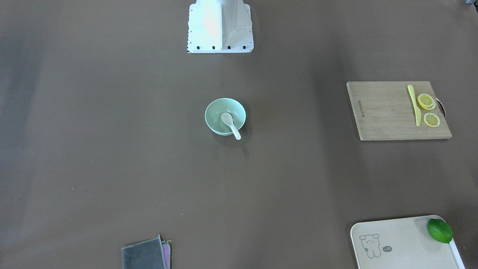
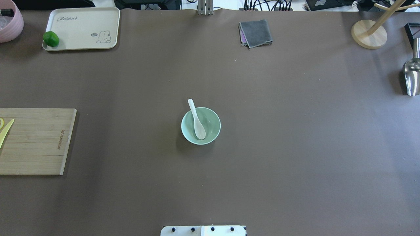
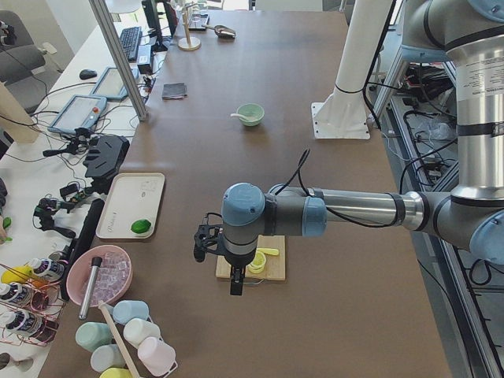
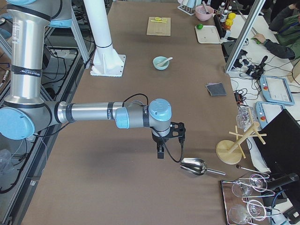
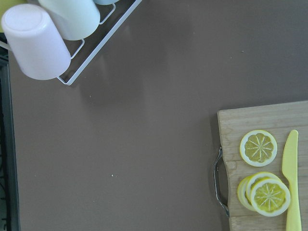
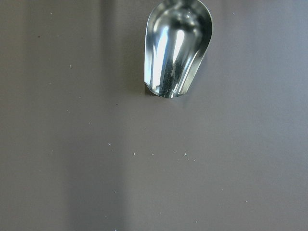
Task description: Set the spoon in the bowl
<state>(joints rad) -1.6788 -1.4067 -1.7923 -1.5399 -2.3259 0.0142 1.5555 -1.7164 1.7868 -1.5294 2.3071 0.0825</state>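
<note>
The white spoon [image 1: 228, 121] lies in the mint-green bowl [image 1: 214, 105] at the table's middle, scoop inside, handle resting over the rim. Both show in the overhead view, spoon [image 2: 197, 120] and bowl [image 2: 215, 124]. My left gripper [image 3: 235, 285] hangs over the cutting board's end, far from the bowl [image 3: 252, 116]. My right gripper [image 4: 160, 153] hangs over the table's other end, far from the bowl [image 4: 160, 63]. Both grippers show only in the side views, so I cannot tell whether they are open or shut.
A wooden cutting board [image 1: 388, 112] holds a yellow knife [image 1: 414, 104] and lemon slices [image 1: 427, 110]. A cream tray [image 1: 396, 243] carries a lime [image 1: 440, 230]. A folded grey cloth [image 2: 256, 32], a metal scoop [image 2: 412, 77] and a wooden stand [image 2: 369, 34] lie at the edges.
</note>
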